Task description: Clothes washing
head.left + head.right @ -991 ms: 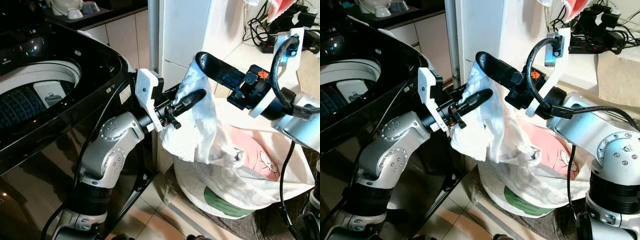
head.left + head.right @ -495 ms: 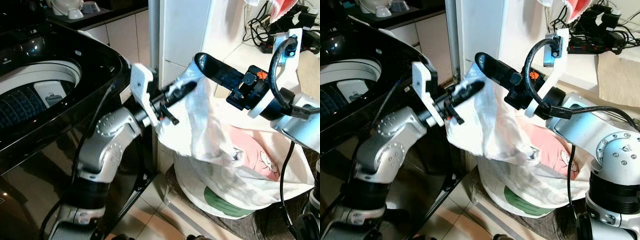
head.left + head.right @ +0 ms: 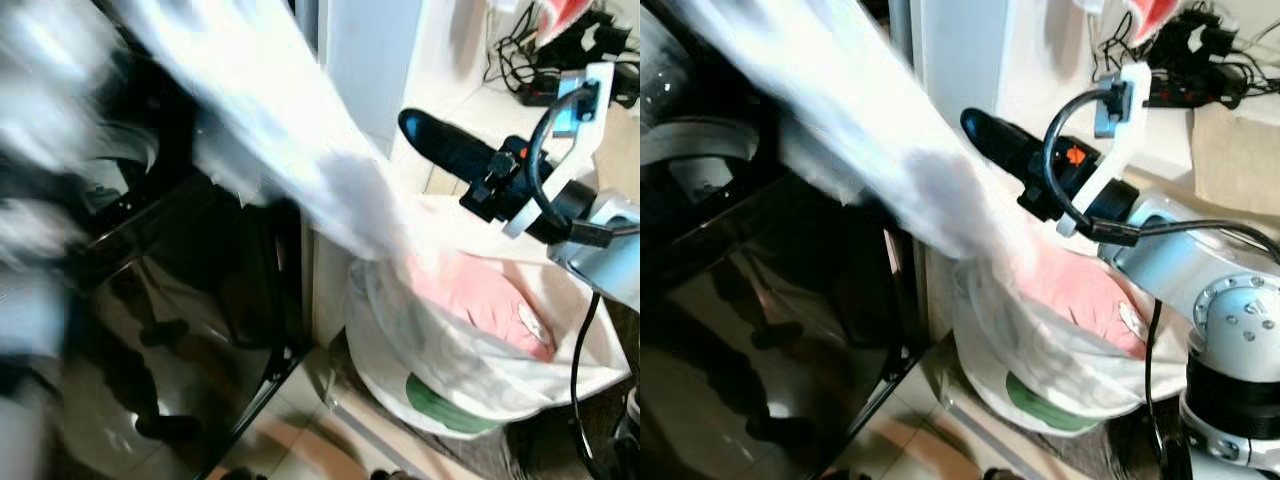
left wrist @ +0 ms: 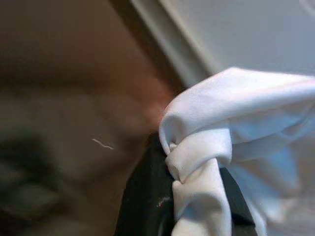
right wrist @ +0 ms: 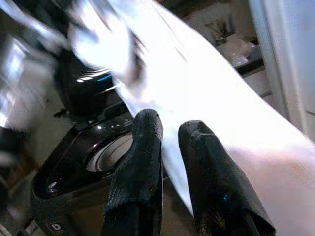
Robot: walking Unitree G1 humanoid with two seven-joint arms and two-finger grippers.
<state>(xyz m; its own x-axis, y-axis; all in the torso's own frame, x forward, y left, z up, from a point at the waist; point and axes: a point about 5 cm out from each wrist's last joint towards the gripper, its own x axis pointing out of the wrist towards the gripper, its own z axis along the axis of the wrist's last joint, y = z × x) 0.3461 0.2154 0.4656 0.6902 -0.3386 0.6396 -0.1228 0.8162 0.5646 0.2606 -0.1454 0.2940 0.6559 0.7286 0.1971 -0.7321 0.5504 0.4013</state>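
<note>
Moved: left gripper (image 4: 170,196), pinching white garment (image 3: 300,150), has swung it up toward washer (image 3: 150,280).
Right gripper (image 5: 170,147): fingers slightly parted, empty.
Risk: trailing cloth snags laundry basket (image 3: 600,370).

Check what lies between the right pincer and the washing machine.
The white garment, blurred, stretches across that gap from the laundry basket side, past the right pincer, over the washing machine, in both eye views.
</note>
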